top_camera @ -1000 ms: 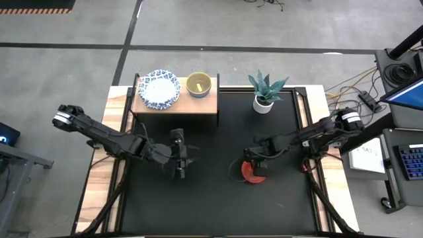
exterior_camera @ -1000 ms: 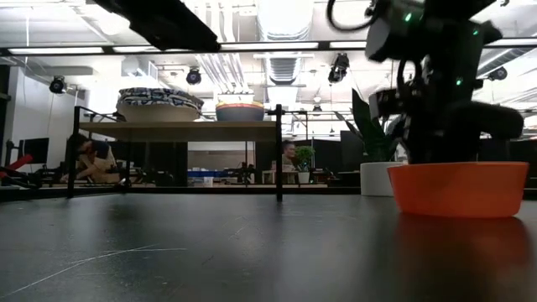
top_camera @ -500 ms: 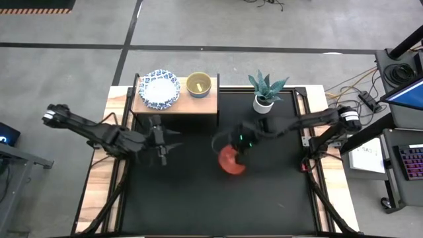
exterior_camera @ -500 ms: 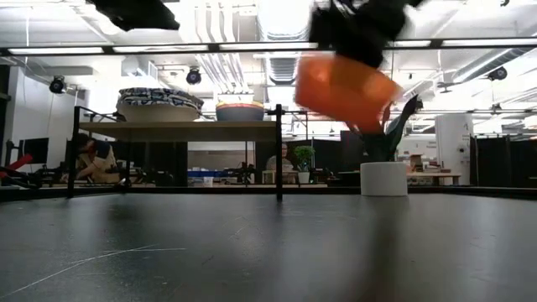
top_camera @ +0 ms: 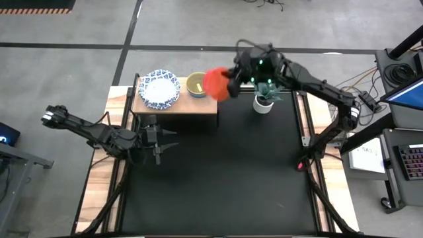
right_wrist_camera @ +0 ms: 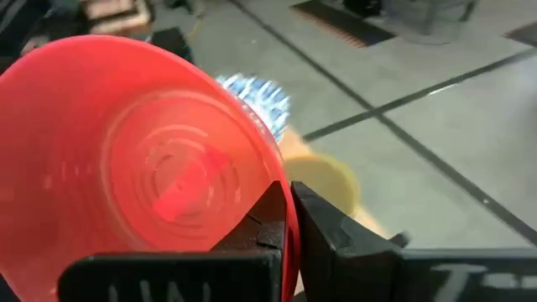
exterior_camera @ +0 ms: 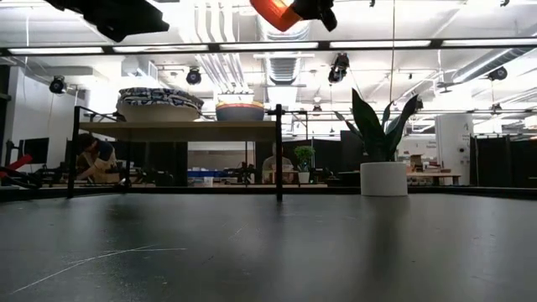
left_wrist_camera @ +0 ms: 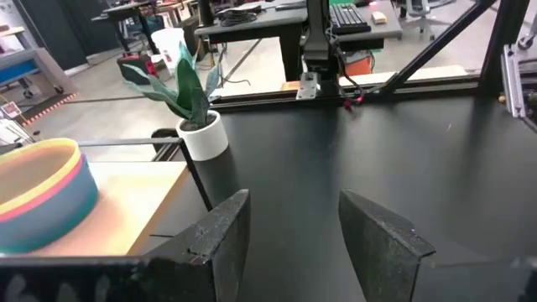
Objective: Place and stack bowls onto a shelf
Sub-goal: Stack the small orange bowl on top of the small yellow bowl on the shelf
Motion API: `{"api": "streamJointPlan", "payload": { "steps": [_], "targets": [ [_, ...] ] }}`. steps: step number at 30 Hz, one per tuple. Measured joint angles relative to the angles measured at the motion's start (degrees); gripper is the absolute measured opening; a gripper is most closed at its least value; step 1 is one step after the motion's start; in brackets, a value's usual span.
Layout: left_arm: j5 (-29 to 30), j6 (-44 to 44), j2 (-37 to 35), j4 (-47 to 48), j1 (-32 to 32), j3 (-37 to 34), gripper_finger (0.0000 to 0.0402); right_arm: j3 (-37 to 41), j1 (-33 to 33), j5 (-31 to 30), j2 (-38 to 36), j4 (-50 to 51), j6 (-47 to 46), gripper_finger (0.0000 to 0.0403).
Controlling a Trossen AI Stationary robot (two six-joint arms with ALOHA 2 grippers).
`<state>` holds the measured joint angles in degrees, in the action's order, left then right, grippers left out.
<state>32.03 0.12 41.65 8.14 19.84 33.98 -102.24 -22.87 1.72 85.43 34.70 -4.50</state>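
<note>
The left hand (top_camera: 160, 137) waits with fingers spread above the table (top_camera: 218, 178), just in front of the shelf (top_camera: 177, 104). On the shelf stand one patterned bowl stack (top_camera: 159, 88) and one yellow bowl (top_camera: 198, 84) nested in blue. The right hand (top_camera: 231, 80) pinches the rim of one red bowl (top_camera: 215, 84), round, plain and tilted on edge, high over the shelf's right end.

Bright overhead strip lights (exterior_camera: 252, 46) are seen, with glare. The red bowl (right_wrist_camera: 143, 176) pinched between the fingers is fairly sharp; beyond it, background is defocused.
</note>
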Motion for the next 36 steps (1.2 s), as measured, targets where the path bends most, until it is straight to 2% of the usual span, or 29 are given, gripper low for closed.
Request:
{"api": "streamJointPlan", "payload": {
  "steps": [6, 9, 18, 26, 30, 36],
  "targets": [
    [0.0, -0.7, 0.1, -0.1, 0.0, 0.0, 0.0166, -3.4, -5.4, 1.4, 3.7, 0.1, -3.7, 0.0008],
    [0.0, -0.2, 0.0, -0.1, 0.0, 0.0, 0.0166, -5.7, -6.0, 3.2, 7.7, 0.4, -5.1, 0.0008],
    [0.0, -0.4, -0.2, -0.1, 0.0, 0.0, 0.0166, -17.1, -7.0, 2.8, 21.2, 3.9, -4.5, 0.0008],
    [0.0, -0.4, -0.2, 0.2, 0.0, 0.0, 0.0166, -24.5, -9.3, 2.7, 29.4, 6.7, -4.9, 0.001],
    [0.0, -0.4, -0.2, 0.2, 0.0, 0.0, 0.0166, -25.9, -9.6, 2.8, 31.2, 6.9, -4.9, 0.0025],
    [0.0, -0.4, -0.2, 0.2, 0.0, 0.0, 0.0166, -26.0, -9.8, 2.7, 31.3, 6.9, -4.8, 0.0074]
  ]
}}
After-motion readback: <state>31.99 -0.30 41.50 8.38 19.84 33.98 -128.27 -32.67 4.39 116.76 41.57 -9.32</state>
